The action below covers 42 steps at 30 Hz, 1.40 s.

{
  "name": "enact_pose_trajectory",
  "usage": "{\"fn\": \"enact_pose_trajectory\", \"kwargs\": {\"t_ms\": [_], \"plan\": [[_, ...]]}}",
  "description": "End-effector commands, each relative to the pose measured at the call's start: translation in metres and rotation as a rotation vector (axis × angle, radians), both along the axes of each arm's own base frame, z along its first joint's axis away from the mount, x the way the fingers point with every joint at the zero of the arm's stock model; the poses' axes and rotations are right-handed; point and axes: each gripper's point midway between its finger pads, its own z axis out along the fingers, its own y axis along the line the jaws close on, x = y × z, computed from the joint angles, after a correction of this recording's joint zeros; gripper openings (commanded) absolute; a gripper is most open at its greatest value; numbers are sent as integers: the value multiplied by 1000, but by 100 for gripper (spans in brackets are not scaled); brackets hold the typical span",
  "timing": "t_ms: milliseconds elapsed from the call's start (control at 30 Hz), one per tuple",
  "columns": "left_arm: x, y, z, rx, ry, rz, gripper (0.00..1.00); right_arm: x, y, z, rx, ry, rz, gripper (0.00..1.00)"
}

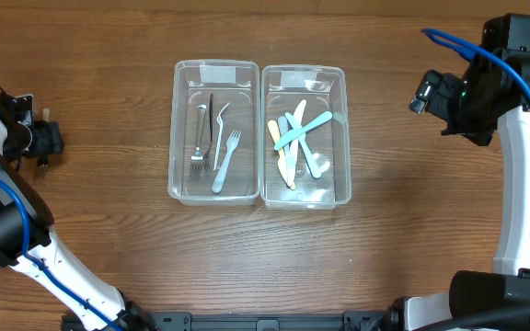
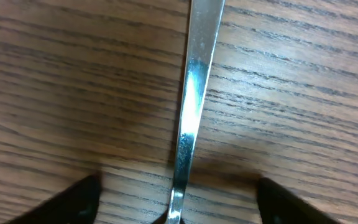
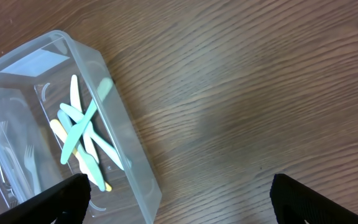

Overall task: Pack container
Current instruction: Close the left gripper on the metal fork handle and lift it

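We see metal fork (image 2: 188,112) on surface (image 1: 385,267) far left, well apart from metal-cutlery container (image 1: 174,129). Handle runs lengthwise between left gripper (image 1: 42,138) fingers (image 2: 82,199), set wide, not touching. Left arm nearer; right gripper (image 3: 182,202) wide, empty, near other container (image 1: 347,129).

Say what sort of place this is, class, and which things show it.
Probably a robotics lab bench: a left arm and right arm at a wood table, with a clear bin of forks and a second bin of plastic cutlery.

You've forks (image 1: 212,158) in L container (image 1: 238,90), plastic cutlery (image 1: 294,138) in adjoining R container (image 1: 328,182), lone fork (image 2: 190,112) on table (image 1: 109,248) far L.
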Motion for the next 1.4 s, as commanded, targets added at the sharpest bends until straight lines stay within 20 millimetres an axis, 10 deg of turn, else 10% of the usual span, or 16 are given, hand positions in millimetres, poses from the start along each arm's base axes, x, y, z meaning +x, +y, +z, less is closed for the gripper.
{"fn": "enact_pose_trajectory", "kwargs": {"t_ms": [0, 500, 1100, 1367], "plan": [[-6, -7, -20, -51, 33, -12, 62, -1, 0, 0, -3, 1, 5, 95], [-7, -8, -21, -60, 39, 10, 8, -1, 0, 0, -3, 1, 5, 95], [-6, -8, -11, -60, 27, 40, 4, 0, 0, 0, -4, -2, 5, 95], [5, -15, 55, -8, -77, 47, 4, 3, -1, 1, -6, -18, 6, 95]]}}
